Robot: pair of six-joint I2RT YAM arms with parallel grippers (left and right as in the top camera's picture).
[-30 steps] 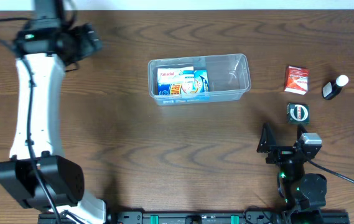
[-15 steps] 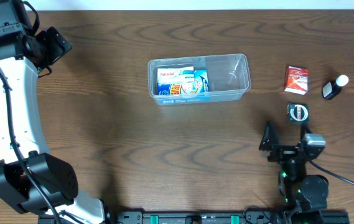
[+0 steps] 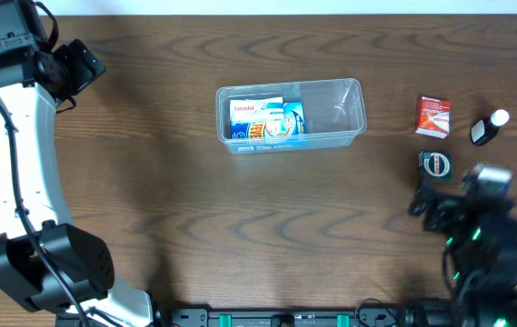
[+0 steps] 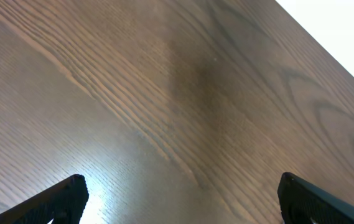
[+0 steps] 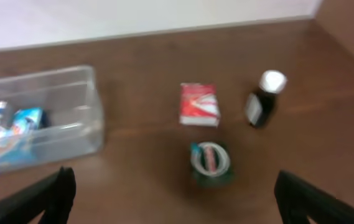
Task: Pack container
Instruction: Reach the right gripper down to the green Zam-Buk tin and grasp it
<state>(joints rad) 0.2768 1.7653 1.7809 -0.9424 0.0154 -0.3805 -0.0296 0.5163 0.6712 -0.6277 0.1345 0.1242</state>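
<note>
We see the container point(image 3: 334, 135) holding small boxes point(image 3: 265, 119) | left gripper point(image 4: 183, 208) jaws spread, empty | right gripper point(image 5: 178, 200) jaws spread, empty, near a small dark green box

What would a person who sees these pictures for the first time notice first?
The clear container near the middle of the table draws the eye first, with blue and white packets in its left half. To its right lie a red box, a dark bottle with a white cap and a dark green item with a round face. The long white left arm stands along the left edge.
</note>
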